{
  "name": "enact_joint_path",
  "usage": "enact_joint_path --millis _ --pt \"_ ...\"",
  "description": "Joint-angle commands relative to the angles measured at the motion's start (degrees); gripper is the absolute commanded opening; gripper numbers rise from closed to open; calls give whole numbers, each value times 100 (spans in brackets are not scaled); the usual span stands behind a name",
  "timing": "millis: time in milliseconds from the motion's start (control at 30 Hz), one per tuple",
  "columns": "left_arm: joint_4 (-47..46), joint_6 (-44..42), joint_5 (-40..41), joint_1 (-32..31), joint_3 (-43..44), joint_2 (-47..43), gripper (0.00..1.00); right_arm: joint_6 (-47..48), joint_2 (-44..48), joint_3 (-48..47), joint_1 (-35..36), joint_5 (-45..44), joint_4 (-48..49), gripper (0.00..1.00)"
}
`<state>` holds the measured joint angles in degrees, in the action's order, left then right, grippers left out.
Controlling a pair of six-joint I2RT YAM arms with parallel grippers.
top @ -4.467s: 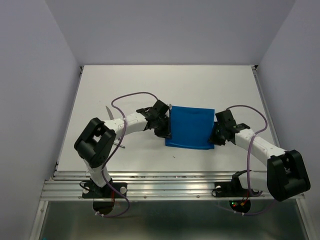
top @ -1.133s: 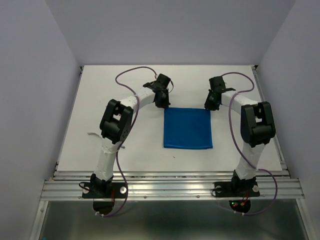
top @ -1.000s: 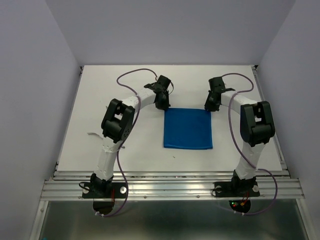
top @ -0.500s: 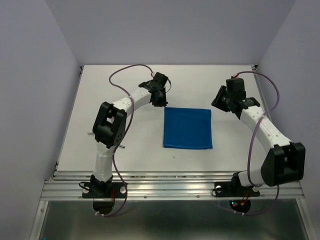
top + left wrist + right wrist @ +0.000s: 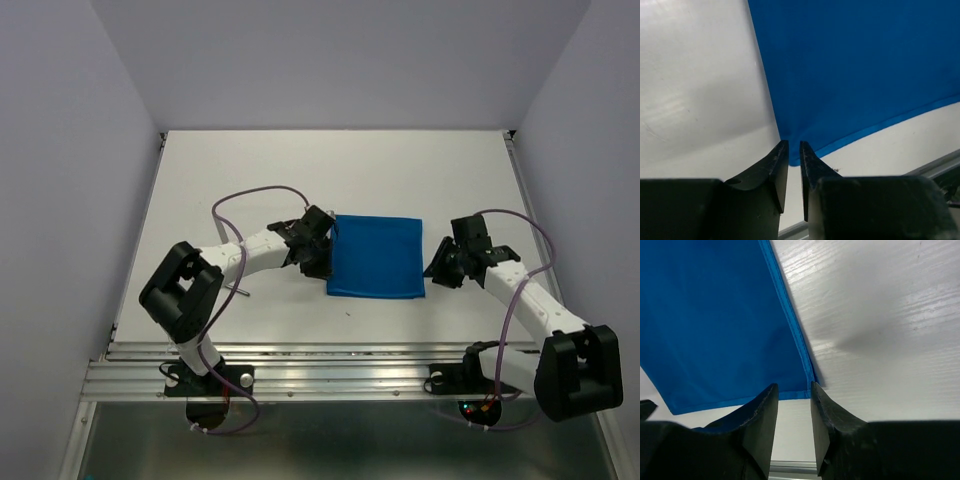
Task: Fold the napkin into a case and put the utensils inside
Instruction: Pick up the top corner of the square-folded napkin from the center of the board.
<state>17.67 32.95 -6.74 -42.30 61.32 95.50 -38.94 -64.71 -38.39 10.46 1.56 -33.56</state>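
Observation:
The bright blue napkin (image 5: 377,257) lies flat on the white table as a folded rectangle. It also fills much of the left wrist view (image 5: 850,65) and the right wrist view (image 5: 715,315). My left gripper (image 5: 322,258) (image 5: 792,144) sits low at the napkin's near left corner, jaws a narrow gap apart with the napkin's corner showing between them. My right gripper (image 5: 437,270) (image 5: 792,386) is at the near right corner, open wider and empty. A slim grey utensil (image 5: 241,292) pokes out from under the left arm. The other utensil is partly hidden.
The white table (image 5: 330,170) is walled on the left, back and right. A ribbed metal rail (image 5: 340,365) runs along the near edge, where both arm bases stand. Purple cables loop above each forearm.
Both arms have swung back from the napkin's far corners to its near corners. Both sets of jaws have parted a little, the right more. The napkin has stayed flat and still.

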Motion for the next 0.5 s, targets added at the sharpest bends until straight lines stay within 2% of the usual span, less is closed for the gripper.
enact_joint_path --millis 0,233,467 --pt "-370 291 -345 -59 -278 -94 25 -26 -156 -107 -35 11 201 38" --pt "-519 318 -451 -94 -480 12 24 62 -376 24 -35 -33 288 38" --pt "-256 169 -319 -103 -402 -5 24 -140 -542 174 -35 2 578 36"
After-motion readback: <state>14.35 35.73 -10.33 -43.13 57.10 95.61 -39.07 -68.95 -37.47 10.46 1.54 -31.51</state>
